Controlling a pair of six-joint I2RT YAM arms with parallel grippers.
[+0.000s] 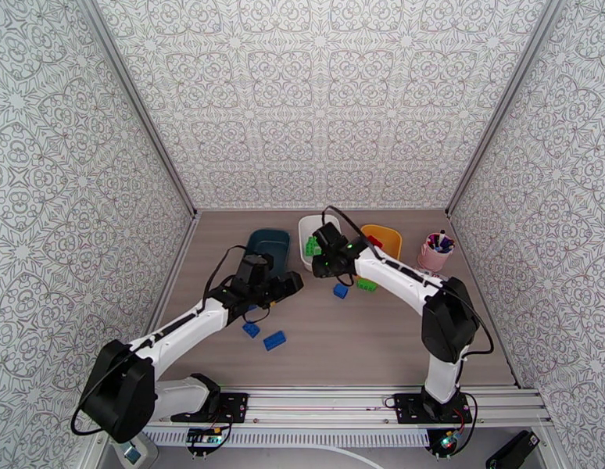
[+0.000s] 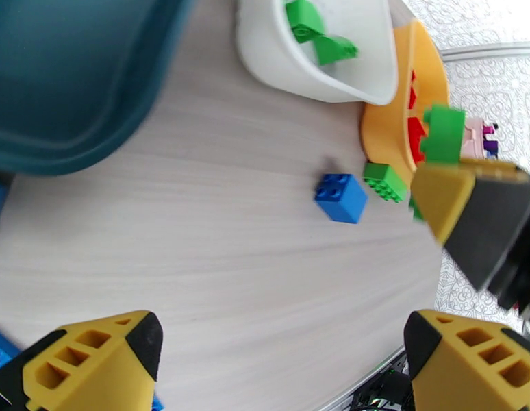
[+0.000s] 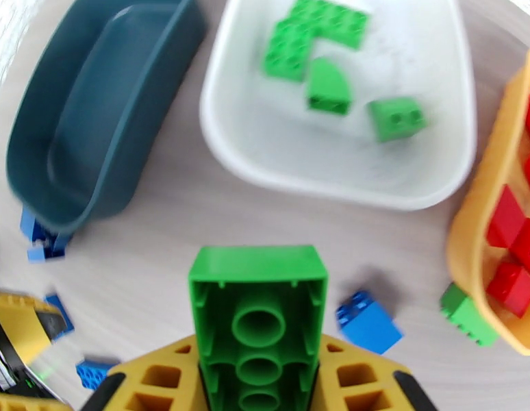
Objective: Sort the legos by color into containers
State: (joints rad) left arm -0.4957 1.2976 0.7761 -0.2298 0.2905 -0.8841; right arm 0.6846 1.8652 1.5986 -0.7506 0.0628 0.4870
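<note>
— Where is the green brick (image 3: 258,296)?
— Clamped in the right gripper (image 3: 258,368), just short of the white tub (image 3: 320,190). It should carry it well over the rim before releasing. The left gripper (image 2: 282,351) gapes empty, left of that tub.

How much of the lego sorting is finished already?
Partly. Done: green bricks lie in the white tub, red bricks in the yellow tub. In hand: the right gripper holds a long green brick. Still to do: the teal tub looks empty, and blue bricks and one loose green brick wait on the table.
</note>
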